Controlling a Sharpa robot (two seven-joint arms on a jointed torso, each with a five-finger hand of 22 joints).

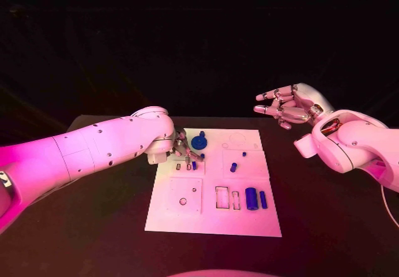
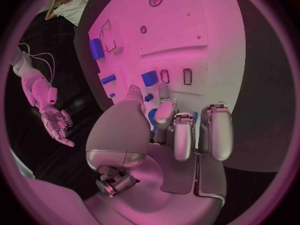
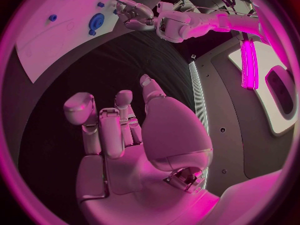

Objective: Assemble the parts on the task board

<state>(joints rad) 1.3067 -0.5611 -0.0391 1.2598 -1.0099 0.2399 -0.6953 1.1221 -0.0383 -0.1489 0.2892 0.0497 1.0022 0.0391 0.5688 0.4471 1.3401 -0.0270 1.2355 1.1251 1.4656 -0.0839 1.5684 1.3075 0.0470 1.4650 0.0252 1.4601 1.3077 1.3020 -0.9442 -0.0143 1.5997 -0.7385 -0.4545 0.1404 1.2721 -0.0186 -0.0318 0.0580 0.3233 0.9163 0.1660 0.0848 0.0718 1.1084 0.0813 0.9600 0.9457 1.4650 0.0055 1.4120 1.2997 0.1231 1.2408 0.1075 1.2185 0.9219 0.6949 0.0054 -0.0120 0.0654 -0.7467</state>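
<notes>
Two white arms over a black table (image 1: 332, 231). Left arm (image 1: 83, 153) comes in low across the table's left side; right arm (image 1: 353, 147) is raised off to the board's right, clear of it.

White task board (image 1: 187, 222) lies flat mid-table, long side running away from the robot. Outlined recesses on it: a square panel with a small ring at near left, two slim rectangular slots at near centre, a faint circle outline at the far right corner.

Left hand (image 1: 179, 149) sits over the board's far-left area, fingers curled down close to the surface; the left wrist view shows the left fingers (image 2: 181, 132) bent over the board with a small blue part just beyond the tips. Cannot tell whether anything is pinched.

Right hand (image 1: 287, 105) hovers beyond the board's far right corner, well apart from it, fingers loosely spread and part curled, holding nothing; palm bare in the right wrist view (image 3: 162, 130).

Parts, biggest first: round blue part (image 1: 199, 141) at far centre, just beside the left hand; thick blue cylinder (image 1: 251, 198) at near right; thinner blue bar (image 1: 263, 199) just beside it; short blue peg (image 1: 233, 167) mid-board; tiny blue peg (image 1: 244, 154) beyond it.
</notes>
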